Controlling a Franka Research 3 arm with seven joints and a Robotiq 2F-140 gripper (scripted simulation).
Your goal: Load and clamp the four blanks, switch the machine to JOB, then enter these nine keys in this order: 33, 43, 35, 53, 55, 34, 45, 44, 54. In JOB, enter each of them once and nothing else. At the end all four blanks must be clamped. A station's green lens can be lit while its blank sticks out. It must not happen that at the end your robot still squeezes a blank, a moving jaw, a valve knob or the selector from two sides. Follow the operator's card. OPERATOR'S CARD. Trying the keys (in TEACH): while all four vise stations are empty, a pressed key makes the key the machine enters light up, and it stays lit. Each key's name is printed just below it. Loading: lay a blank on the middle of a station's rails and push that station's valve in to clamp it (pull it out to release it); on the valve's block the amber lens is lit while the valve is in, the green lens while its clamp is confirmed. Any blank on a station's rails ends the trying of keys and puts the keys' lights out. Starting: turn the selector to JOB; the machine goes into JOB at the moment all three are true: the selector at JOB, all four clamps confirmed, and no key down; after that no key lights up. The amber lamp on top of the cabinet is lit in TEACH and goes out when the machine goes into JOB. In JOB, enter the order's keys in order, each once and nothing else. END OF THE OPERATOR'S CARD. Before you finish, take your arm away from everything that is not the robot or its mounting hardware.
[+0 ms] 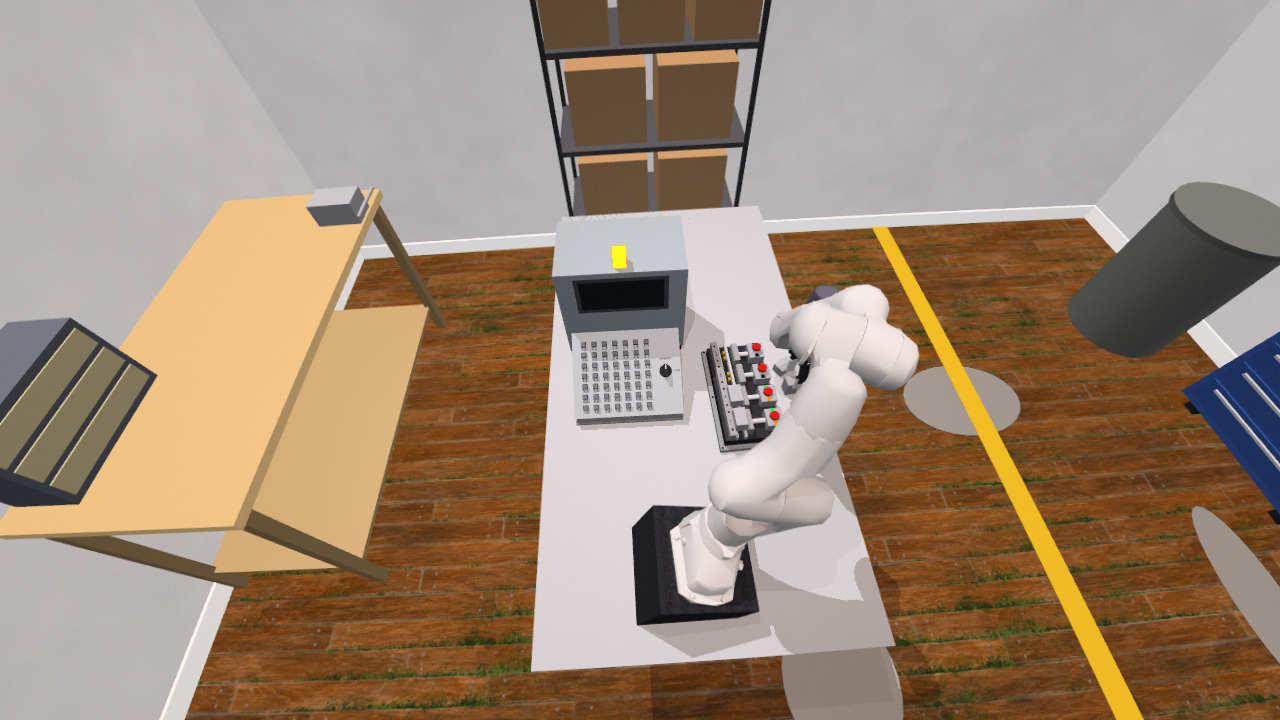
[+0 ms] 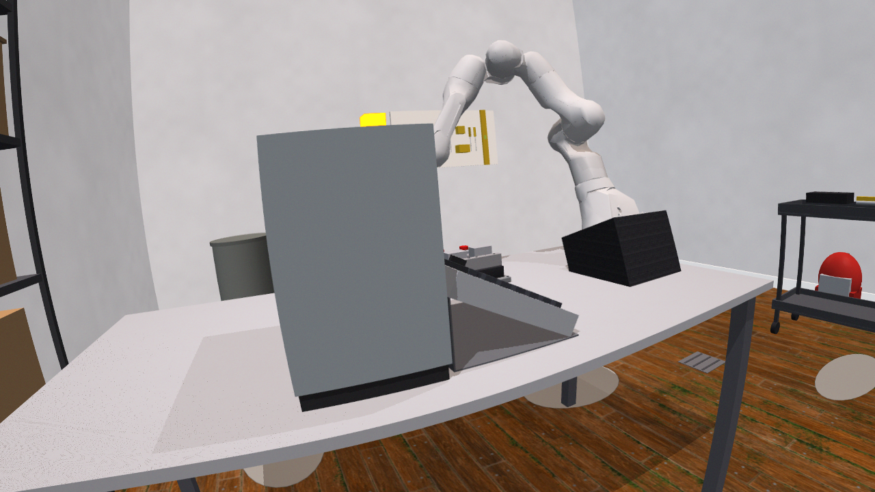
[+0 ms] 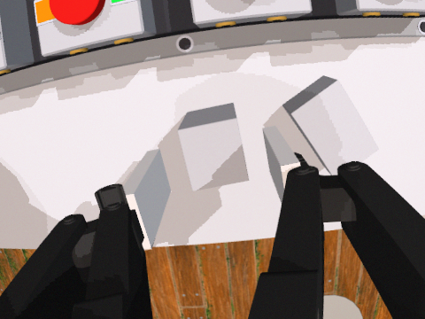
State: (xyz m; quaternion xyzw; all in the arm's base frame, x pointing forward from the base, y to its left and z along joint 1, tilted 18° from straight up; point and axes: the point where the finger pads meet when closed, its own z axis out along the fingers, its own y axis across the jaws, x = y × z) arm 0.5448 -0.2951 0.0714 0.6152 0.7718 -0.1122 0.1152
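Observation:
My gripper (image 3: 214, 159) is open. Its fingers stand on either side of a grey blank (image 3: 212, 151) on the table, with gaps showing. A second blank (image 3: 338, 120) lies turned, just right of the right finger. Two blanks (image 1: 736, 394) (image 1: 742, 419) sit in the two nearer stations of the vise unit (image 3: 248, 36). Green shows at both of their valves (image 1: 768, 392) (image 1: 774, 415). I see no blank in the two farther stations, with valves (image 1: 756, 346) (image 1: 761, 368). The amber lamp (image 1: 618, 257) (image 2: 373, 119) is lit. The selector (image 1: 665, 369) is too small to read.
The key panel (image 1: 666, 407) slopes down in front of the cabinet (image 1: 572, 255) (image 2: 355, 257), left of the vise unit. The screen (image 1: 622, 293) is dark. The table edge runs close behind the gripper's fingers in the wrist view. The arm hides part of the right side.

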